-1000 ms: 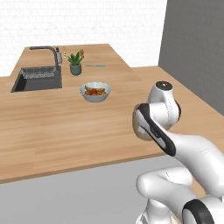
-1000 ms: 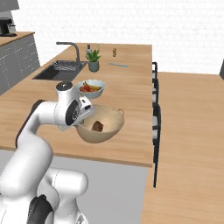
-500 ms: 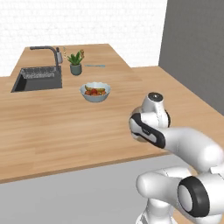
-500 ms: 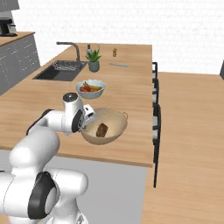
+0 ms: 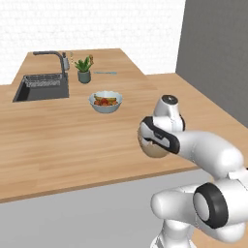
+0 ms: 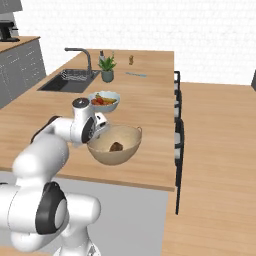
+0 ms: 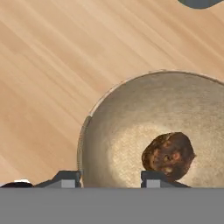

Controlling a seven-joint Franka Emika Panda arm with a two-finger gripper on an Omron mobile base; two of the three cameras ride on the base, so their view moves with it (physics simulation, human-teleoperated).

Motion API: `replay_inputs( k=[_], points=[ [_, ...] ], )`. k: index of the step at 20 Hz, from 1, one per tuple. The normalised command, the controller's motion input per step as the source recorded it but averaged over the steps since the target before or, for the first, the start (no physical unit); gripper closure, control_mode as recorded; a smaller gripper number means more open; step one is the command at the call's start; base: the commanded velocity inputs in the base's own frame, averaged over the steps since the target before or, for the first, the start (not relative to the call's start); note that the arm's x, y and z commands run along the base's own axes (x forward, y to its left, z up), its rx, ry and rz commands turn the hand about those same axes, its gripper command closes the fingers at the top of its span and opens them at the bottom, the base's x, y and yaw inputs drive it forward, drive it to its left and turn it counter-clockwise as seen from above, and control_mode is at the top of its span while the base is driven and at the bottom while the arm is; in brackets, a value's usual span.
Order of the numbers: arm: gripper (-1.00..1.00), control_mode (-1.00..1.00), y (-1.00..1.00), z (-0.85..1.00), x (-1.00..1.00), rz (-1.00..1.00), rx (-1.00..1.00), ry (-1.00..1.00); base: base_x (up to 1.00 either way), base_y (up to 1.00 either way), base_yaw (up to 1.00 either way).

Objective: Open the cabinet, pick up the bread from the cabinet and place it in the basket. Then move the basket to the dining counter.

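The tan woven basket (image 6: 123, 138) sits upright on the light-wood dining counter (image 6: 150, 107), near its front edge. The dark brown bread (image 6: 116, 147) lies in its bottom. In the hand view the bread (image 7: 168, 155) rests right of centre inside the basket (image 7: 127, 113). My gripper (image 6: 101, 128) is at the basket's left rim. Its fingertips (image 7: 65, 179) stand apart, one outside the rim and one inside, not pressing on it, so the gripper (image 7: 109, 180) is open. From the left base view my forearm hides most of the basket (image 5: 151, 148). The cabinet is out of view.
A whitish bowl of fruit (image 6: 104, 100) stands just behind the basket. Farther back are the dark sink (image 6: 67, 81) with its black faucet and a small potted plant (image 6: 107, 69). Black stools (image 6: 177, 130) line the counter's right side.
The hand has sunk a little with the basket, which now rests on the counter. The jaws, shut on the rim before, have parted.
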Motion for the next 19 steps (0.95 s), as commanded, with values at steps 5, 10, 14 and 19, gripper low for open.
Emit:
replay_inputs(
  k=[5, 10, 14, 19],
  points=[
    [-1.00, -1.00, 0.02, 0.86, -0.01, -0.09, 0.01, 0.00, 0.00, 0.00, 0.00],
    [-1.00, -1.00, 0.40, 0.93, -0.42, -0.08, -0.04, -0.07, 0.00, 0.00, 0.00],
    [-1.00, -1.00, 0.93, 0.45, -0.65, -0.03, -0.20, -0.20, 0.00, 0.00, 0.00],
    [-1.00, -1.00, 0.95, 0.27, -0.67, 0.00, -0.23, -0.25, 0.00, 0.00, 0.00]
  ],
)
